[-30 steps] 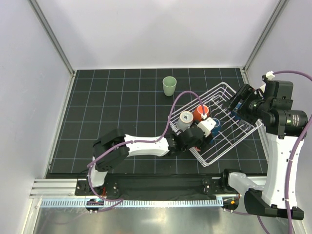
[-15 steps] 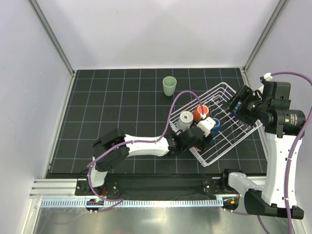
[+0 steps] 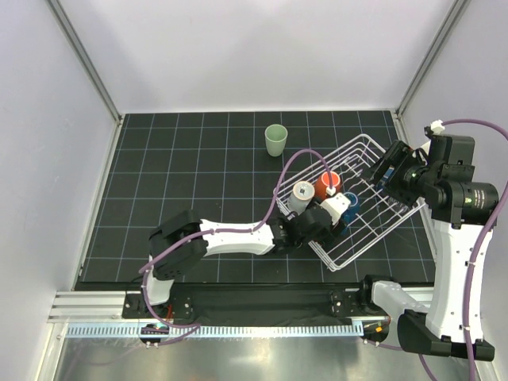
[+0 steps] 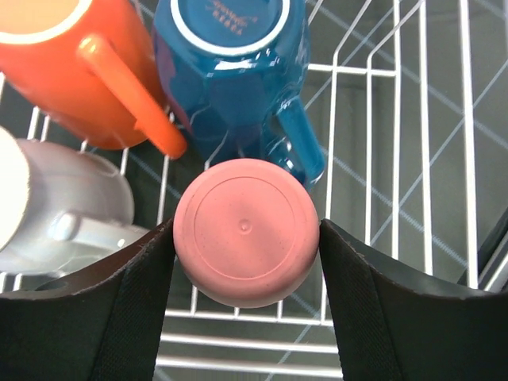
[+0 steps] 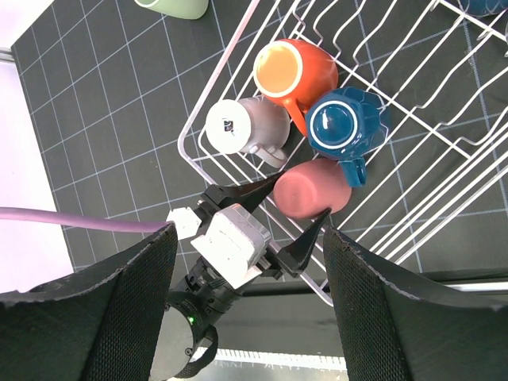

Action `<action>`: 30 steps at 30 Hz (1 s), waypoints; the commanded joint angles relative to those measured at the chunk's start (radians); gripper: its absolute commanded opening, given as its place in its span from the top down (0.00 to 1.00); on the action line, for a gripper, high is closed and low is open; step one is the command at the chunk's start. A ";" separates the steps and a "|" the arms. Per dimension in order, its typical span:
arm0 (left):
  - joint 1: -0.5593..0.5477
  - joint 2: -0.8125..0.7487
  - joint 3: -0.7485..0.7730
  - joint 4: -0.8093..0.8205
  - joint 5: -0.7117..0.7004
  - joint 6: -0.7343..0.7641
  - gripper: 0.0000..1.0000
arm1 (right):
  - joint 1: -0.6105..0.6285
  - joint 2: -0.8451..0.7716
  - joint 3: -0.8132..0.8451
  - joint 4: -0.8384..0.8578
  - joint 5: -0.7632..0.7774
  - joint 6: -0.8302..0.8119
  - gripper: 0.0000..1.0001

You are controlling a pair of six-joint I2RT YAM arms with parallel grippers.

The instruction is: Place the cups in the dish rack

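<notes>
The white wire dish rack (image 3: 373, 151) stands at the right of the mat. Inside it lie an orange mug (image 3: 325, 184), a blue mug (image 3: 351, 202) and a white cup (image 3: 302, 194). A pink cup (image 4: 246, 230) lies on its side on the rack wires (image 4: 421, 119), base towards the left wrist camera. My left gripper (image 4: 246, 238) is opening around it, one finger on either side. In the right wrist view the pink cup (image 5: 311, 190) lies beside the blue mug (image 5: 341, 123). My right gripper (image 3: 389, 171) hovers open above the rack's right end, holding nothing. A pale green tumbler (image 3: 275, 140) stands upright on the mat.
The black gridded mat (image 3: 198, 175) stretches left of the rack. Metal frame posts and white walls ring the workspace. The left arm's purple cable (image 3: 286, 171) loops over the rack's near-left corner. A dark blue object (image 5: 484, 6) shows at the rack's far end.
The right wrist has shifted slightly beside the rack. The left gripper stays in the rack around the pink cup, in the same place.
</notes>
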 commanded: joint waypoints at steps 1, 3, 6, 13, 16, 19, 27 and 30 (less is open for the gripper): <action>-0.005 -0.074 0.004 -0.029 -0.030 0.045 0.30 | 0.001 -0.004 0.016 0.017 -0.020 -0.002 0.25; -0.005 -0.095 0.003 -0.038 -0.018 0.056 0.26 | 0.001 0.001 0.018 0.020 -0.021 -0.002 0.25; -0.003 -0.120 0.001 -0.065 0.016 0.063 0.20 | 0.001 -0.002 0.016 0.022 -0.021 -0.002 0.25; -0.003 -0.178 0.033 -0.098 0.063 0.077 0.14 | 0.001 -0.006 0.013 0.024 -0.020 -0.002 0.25; 0.011 -0.218 0.108 -0.177 0.128 0.109 0.15 | 0.001 -0.006 0.021 0.022 -0.024 -0.002 0.25; 0.075 -0.239 0.203 -0.285 0.163 0.085 0.16 | 0.001 -0.004 0.016 0.030 -0.054 -0.002 0.25; 0.349 -0.255 0.317 -0.360 0.143 -0.099 0.16 | 0.006 0.004 0.009 0.020 -0.064 0.001 0.25; 0.468 -0.172 0.458 -0.467 0.060 -0.186 0.18 | 0.010 0.005 -0.046 0.028 -0.119 0.018 0.25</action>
